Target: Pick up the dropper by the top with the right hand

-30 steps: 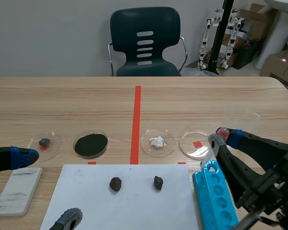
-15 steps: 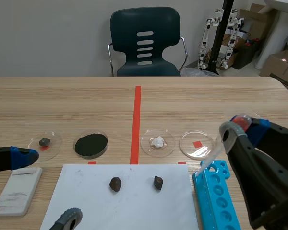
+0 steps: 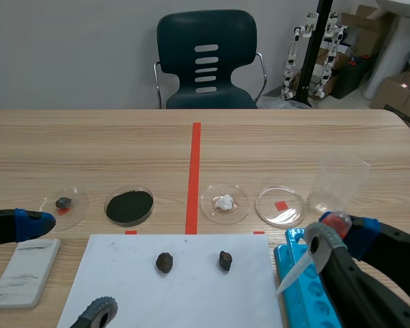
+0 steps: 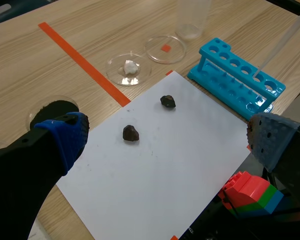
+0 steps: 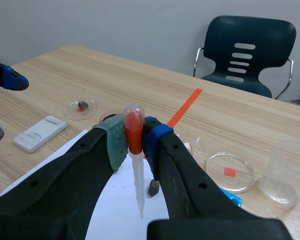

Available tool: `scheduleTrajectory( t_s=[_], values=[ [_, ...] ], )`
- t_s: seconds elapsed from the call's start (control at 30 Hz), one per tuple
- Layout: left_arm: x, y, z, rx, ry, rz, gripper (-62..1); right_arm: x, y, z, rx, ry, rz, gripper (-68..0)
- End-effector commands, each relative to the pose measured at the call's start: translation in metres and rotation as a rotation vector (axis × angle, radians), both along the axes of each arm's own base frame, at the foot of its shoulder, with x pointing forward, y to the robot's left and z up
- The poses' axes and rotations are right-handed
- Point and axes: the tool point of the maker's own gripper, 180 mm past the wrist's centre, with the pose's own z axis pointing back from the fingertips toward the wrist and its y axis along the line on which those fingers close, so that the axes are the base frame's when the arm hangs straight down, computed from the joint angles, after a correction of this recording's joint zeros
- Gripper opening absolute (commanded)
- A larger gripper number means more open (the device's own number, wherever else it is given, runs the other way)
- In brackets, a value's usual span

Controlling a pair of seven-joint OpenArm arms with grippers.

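Right claw (image 5: 135,137) clamps the dropper (image 5: 138,185) by its bulb; left claw (image 4: 170,137) gapes apart. At eleven o'clock from the blue rack (image 3: 304,301), a dish (image 3: 208,205) holds a white lump (image 3: 225,202).

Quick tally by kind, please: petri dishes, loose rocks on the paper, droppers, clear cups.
Petri dishes: 4
Loose rocks: 2
Dropper: 1, gripped in the right gripper
Clear cup: 1
Total: 8
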Motion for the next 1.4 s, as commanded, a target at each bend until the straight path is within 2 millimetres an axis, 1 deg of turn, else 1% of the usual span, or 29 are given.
scheduleTrajectory(
  t_s=[0.0, 0.2, 1.37],
  values=[
    [-0.0007, -0.0035, 0.0057, -0.030, -0.007, 0.003, 1.4, 0.0045, 0.0000, 0.0068, 0.006, -0.033, -0.003, -59.9],
    [-0.0006, -0.0035, 0.0057, -0.030, -0.007, 0.003, 1.4, 0.0045, 0.0003, 0.0030, -0.007, -0.016, -0.002, -59.9],
    [-0.0006, -0.0035, 0.0057, -0.030, -0.007, 0.003, 1.4, 0.0028, 0.0029, 0.0040, -0.021, -0.031, 0.014, -59.9]
  ],
)
